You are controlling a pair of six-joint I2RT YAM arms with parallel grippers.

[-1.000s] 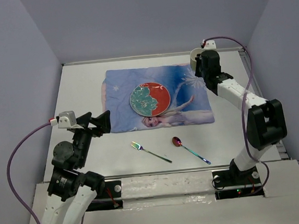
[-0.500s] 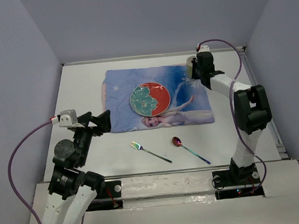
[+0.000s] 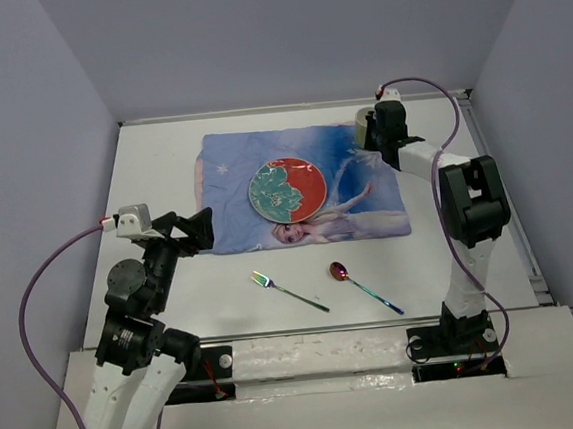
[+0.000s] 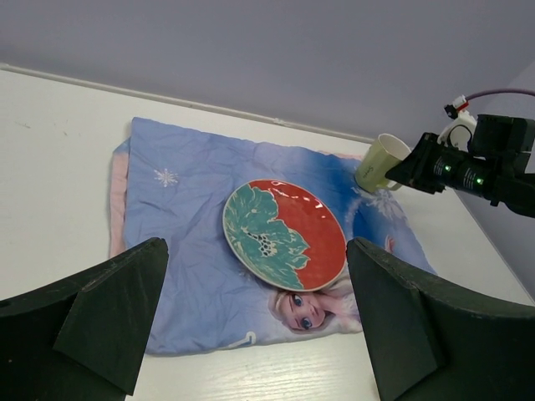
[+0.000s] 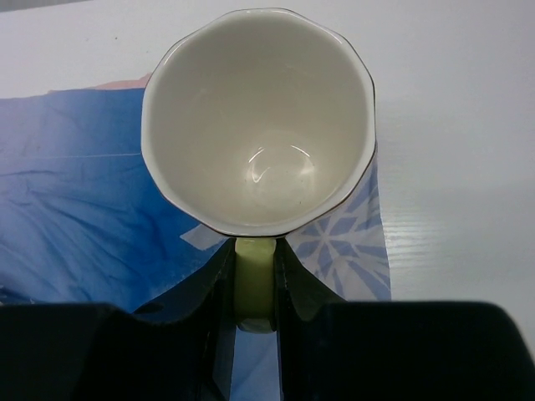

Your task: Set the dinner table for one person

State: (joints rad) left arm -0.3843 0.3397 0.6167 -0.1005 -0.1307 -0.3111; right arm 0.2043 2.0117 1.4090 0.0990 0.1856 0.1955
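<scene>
- Left arm [image 3: 132, 288], lower left: black joints, white lower link.
- Right arm [image 3: 471, 203], at right: white links between chunky black joints.
- Purple cable [image 3: 21, 318] loops off each wrist, from a white block [image 3: 133, 220] with a red tip.
- Left fingers [image 4: 100, 309]: dark matte wedges.
- Green lights [image 4: 456, 170] glow on the right wrist.

Bright, even light; soft shadows on the dinner table [image 3: 161, 160]; cup [image 5: 259, 125] glints.

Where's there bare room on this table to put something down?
Bare tabletop left of the placemat, and on the near side between the left gripper and the fork. Crowded: plate mid-mat, mug held by the right gripper at its far right corner, spoon beside the fork.
</scene>
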